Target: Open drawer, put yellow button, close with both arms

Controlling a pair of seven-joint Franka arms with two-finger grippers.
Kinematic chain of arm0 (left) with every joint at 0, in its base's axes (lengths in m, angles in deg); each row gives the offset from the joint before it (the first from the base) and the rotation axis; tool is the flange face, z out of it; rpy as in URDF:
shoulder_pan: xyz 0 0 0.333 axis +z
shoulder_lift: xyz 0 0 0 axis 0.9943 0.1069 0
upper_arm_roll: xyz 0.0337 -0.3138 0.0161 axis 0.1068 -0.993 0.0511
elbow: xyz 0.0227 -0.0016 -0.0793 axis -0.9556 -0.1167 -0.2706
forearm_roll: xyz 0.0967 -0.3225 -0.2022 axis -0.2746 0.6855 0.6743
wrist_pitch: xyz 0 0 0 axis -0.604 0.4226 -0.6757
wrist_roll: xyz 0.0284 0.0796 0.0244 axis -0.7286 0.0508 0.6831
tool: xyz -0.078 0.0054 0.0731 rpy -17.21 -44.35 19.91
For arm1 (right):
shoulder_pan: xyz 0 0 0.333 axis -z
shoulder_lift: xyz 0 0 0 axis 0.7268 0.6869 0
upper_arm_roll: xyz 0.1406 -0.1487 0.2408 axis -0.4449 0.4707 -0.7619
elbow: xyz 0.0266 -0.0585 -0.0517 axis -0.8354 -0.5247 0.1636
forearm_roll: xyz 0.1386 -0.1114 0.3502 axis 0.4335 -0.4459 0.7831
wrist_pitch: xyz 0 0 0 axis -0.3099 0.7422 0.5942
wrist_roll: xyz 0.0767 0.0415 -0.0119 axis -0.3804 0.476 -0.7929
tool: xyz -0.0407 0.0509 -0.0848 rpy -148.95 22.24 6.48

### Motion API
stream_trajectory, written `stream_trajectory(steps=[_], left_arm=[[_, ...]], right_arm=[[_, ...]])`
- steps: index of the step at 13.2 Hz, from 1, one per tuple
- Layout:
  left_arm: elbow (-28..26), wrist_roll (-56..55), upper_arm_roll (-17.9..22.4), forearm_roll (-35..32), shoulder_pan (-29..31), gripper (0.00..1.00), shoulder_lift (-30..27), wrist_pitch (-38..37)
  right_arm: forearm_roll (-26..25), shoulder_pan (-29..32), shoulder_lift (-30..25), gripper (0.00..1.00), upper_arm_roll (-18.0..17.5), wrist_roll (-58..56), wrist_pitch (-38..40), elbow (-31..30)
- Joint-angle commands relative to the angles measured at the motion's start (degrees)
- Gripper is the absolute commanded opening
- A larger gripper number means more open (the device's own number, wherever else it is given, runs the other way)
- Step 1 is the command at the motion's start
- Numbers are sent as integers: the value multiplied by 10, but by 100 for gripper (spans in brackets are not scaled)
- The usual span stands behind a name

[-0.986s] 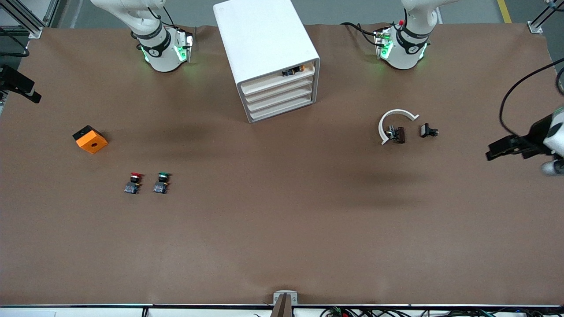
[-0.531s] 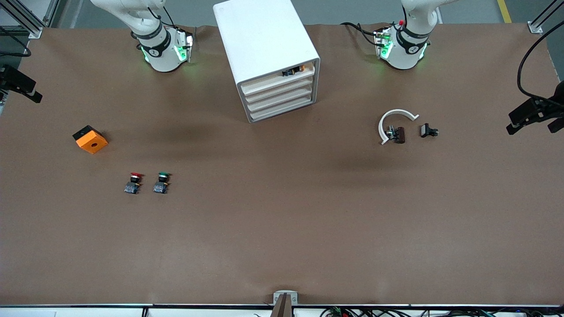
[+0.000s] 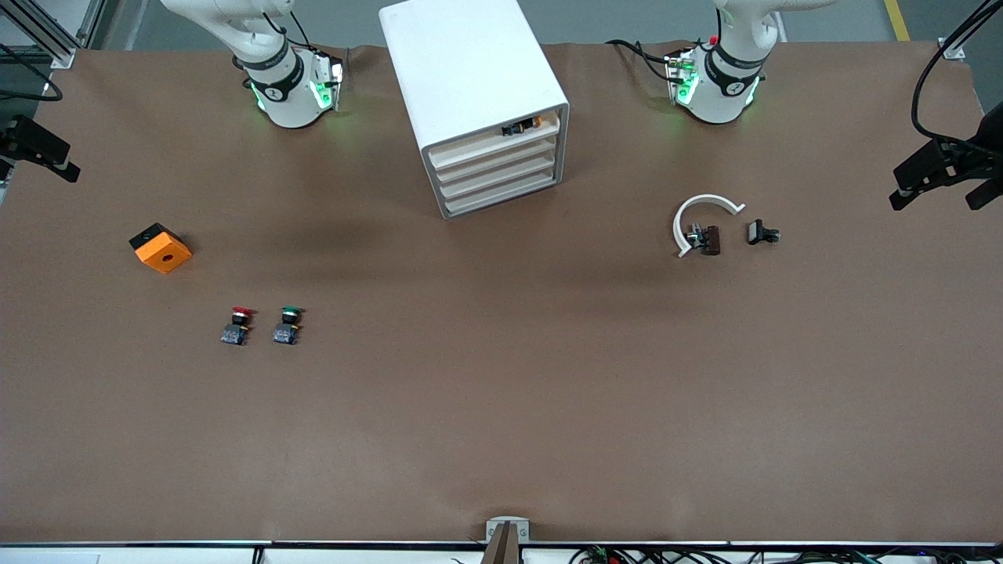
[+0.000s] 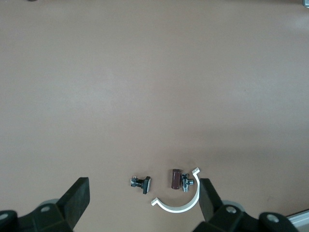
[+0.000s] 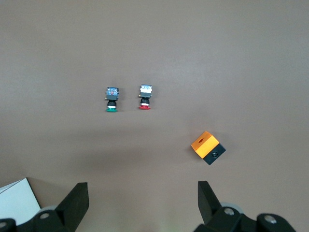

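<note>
The white cabinet stands between the arms' bases. Its uppermost drawer is pulled partly out past the three drawers below it. The yellow button lies on its side in that top drawer, near the left arm's end of it. My left gripper is open and empty over the table's edge at the left arm's end; in the left wrist view it is high over small parts. My right gripper is open and empty over the table's edge at the right arm's end, as its wrist view shows.
A white curved clip, a brown piece and a small black part lie toward the left arm's end. An orange block, a red-capped button and a green-capped button lie toward the right arm's end.
My left gripper has drawn back along the table's edge toward the arms' bases side. My right gripper has shifted only slightly. The button and drawer have not moved.
</note>
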Motion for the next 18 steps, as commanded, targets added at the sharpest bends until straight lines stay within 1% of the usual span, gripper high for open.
stream_trajectory(steps=[1, 3, 7, 11, 15, 18], left_arm=[[8, 1, 12, -1, -14, 100, -4, -28], [8, 2, 9, -2, -13, 100, -6, -30], [8, -4, -8, -3, -12, 100, -7, -58], [22, -7, -9, 1, -13, 100, 9, -55], [20, -6, -9, 5, -14, 100, 16, -58], [36, -9, -9, 6, -12, 100, 28, -58]], right_arm=[[-4, -2, -7, 100, 0, 5, 7, 1], [-1, -1, -8, 100, 0, 13, 8, 1], [0, -1, -8, 100, 0, 25, 9, 1], [4, -8, -8, 100, -1, 26, 9, 0], [4, -8, -8, 100, 0, 25, 10, 0], [4, -8, -8, 100, 1, 25, 11, 0]])
